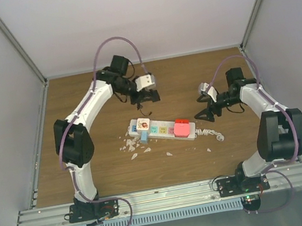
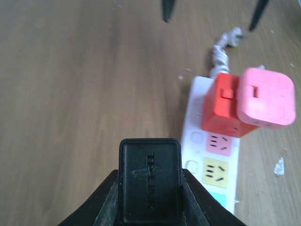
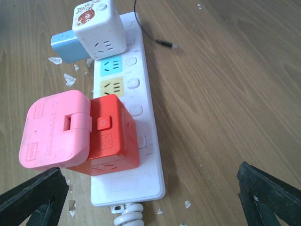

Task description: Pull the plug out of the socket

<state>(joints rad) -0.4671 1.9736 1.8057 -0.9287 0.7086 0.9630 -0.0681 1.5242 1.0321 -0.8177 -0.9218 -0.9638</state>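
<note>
Left gripper (image 1: pixel 145 98) was clenched on the plug (image 2: pixel 149 181), a black TP-LINK block, fingers pressed on both its sides. It hung above the bare table at approx 12 o'clock from the socket (image 1: pixel 163 129), apart from it. So the main pull looked done. The plug's pins weren't visible from the wrist cam, but it was prob. fully clear, since no black block sat on the strip. A thin black lead (image 3: pixel 157 41) hung from the plug beside the strip's far end.

What was left, by my read: carry the plug off and set it down. The red cube (image 3: pixel 110 134) w/ a pink adapter (image 3: pixel 54 132) on its side, a white cube (image 3: pixel 99 28) and a blue plug (image 3: pixel 66 47) all sat on the strip.

The socket lay mid-table, running roughly 9 to 3 o'clock, its coiled cord (image 1: pixel 210 133) at the 3 o'clock end and white flecks (image 1: pixel 130 147) scattered near the 9 o'clock end.

Left arm reached far fwd, elbow bent, wrist tipped down. Right gripper (image 1: pixel 205 116) had its fingers spread wide and held nothing. It hovered low at 3 o'clock by the cord end, pointing along the strip.
</note>
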